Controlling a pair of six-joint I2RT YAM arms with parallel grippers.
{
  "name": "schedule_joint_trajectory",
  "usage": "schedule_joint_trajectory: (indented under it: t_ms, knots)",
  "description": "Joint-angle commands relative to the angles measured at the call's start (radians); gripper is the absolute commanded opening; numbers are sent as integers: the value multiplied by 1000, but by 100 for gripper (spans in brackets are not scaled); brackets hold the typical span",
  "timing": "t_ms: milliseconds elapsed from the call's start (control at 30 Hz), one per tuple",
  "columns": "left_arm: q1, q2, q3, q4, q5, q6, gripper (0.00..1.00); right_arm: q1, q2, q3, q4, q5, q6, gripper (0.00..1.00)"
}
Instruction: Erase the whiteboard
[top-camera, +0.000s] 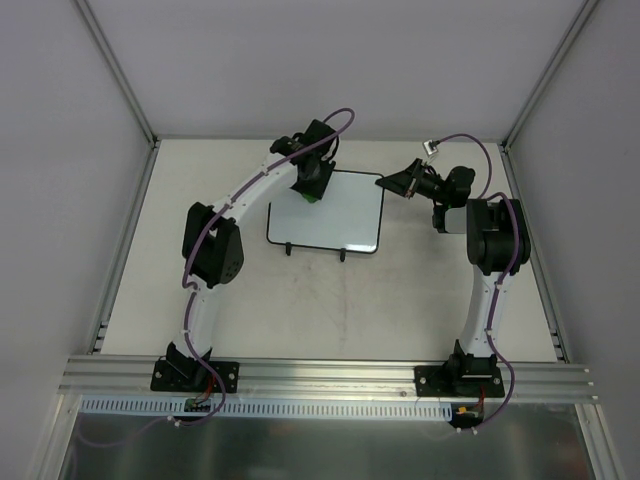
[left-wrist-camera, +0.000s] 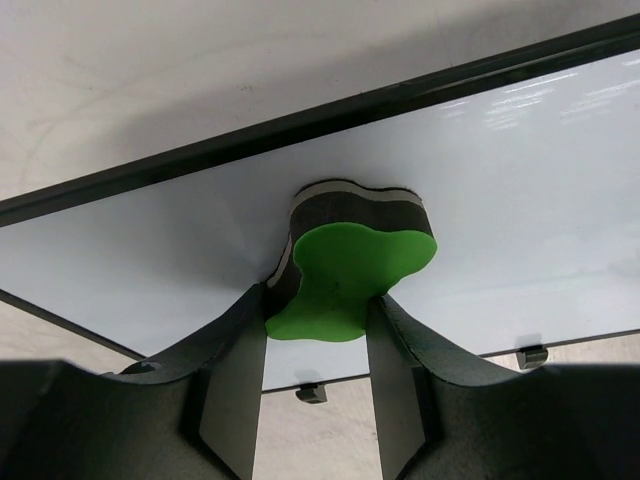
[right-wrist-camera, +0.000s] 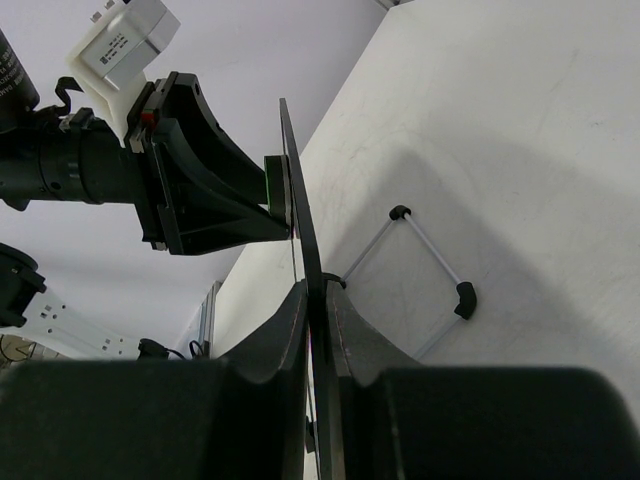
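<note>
The whiteboard (top-camera: 335, 215) has a black frame and two small feet on its near edge, and its glossy face (left-wrist-camera: 520, 170) shows no marks. My left gripper (top-camera: 314, 182) is shut on a green eraser (left-wrist-camera: 350, 265) with a dark felt layer, and presses it on the board near the far left corner. My right gripper (top-camera: 390, 184) is shut on the board's far right edge. In the right wrist view the board (right-wrist-camera: 298, 190) stands edge-on between the right gripper's (right-wrist-camera: 318, 300) jaws, with the eraser (right-wrist-camera: 272, 186) against it.
A thin white rod frame with black corners (right-wrist-camera: 432, 268) lies on the table behind the board. The beige table (top-camera: 330, 310) is walled on three sides. The arm bases sit on the rail (top-camera: 330, 375) at the near edge.
</note>
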Motion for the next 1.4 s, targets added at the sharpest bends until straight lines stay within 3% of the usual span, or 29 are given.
schedule_joint_trajectory:
  t_ms: [0, 500, 900, 1033, 1200, 1367]
  knots:
    - [-11, 0, 20, -20, 30, 19, 0, 22, -24, 19, 194, -38, -1, 0]
    - [-110, -81, -158, -6, 28, -64, 0, 22, -20, 20, 194, -36, 1, 0]
    - [-117, -367, -317, 28, 14, -84, 0, 22, -21, 20, 195, -38, 5, 0]
    - [-110, -459, -426, 48, -24, -96, 0, 22, -23, 17, 195, -36, 4, 0]
    - [-16, -655, -713, 165, 83, -124, 0, 22, -26, 14, 197, -38, 4, 0]
    - [16, -788, -921, 179, 68, -177, 0, 22, -24, 15, 200, -35, 5, 0]
